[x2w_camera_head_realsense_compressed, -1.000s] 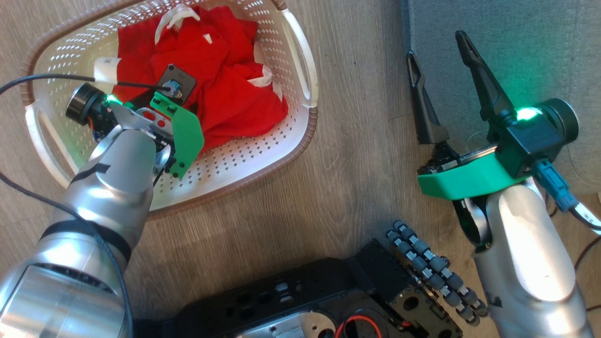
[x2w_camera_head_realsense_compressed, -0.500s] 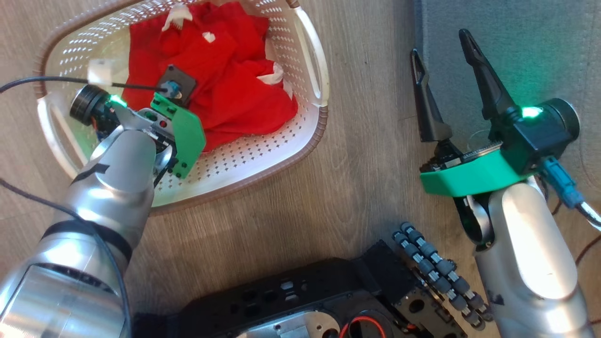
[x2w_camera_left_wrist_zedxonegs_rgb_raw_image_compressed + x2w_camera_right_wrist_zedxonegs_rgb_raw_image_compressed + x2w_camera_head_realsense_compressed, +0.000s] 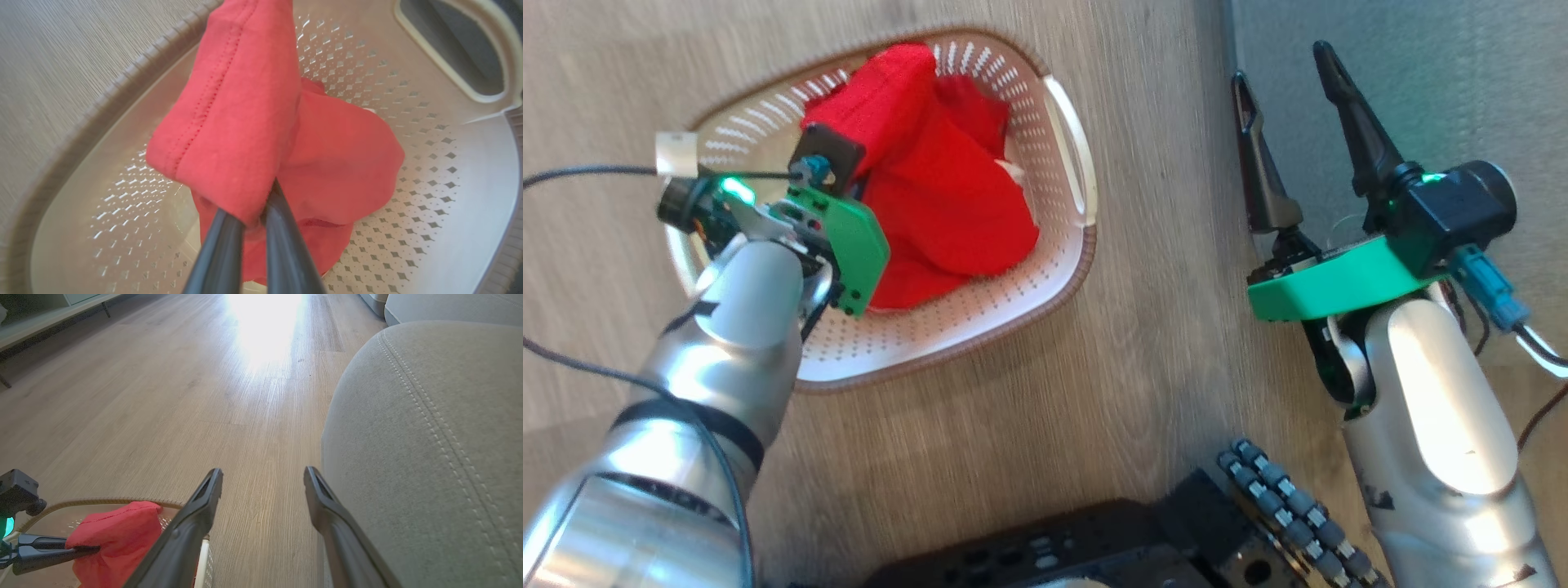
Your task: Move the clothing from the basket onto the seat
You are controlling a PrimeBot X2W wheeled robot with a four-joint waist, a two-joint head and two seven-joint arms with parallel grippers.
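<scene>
The left tool [image 3: 256,210] rises from the bottom centre, its two dark fingers pinched on a fold of red clothing [image 3: 241,110] with a stitched hem. The fabric reaches the frame's top, and more lies bunched lower right in the basket [image 3: 441,212]. A handle opening [image 3: 453,53] sits upper right, and the floor [image 3: 61,61] shows upper left.

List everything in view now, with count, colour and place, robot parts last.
clothing: count unclear, red, part held by the left gripper, rest in the basket
basket: one, cream-white with brown rim, on the floor
seat: one, grey, beside the right gripper
floor: one, pale wood-look, underneath
shelf unit: one, pale, far across the floor
left gripper: one, dark, shut on clothing above the basket
right gripper: one, dark, open, at the seat's edge
robot base: one, black, bottom of head view
</scene>
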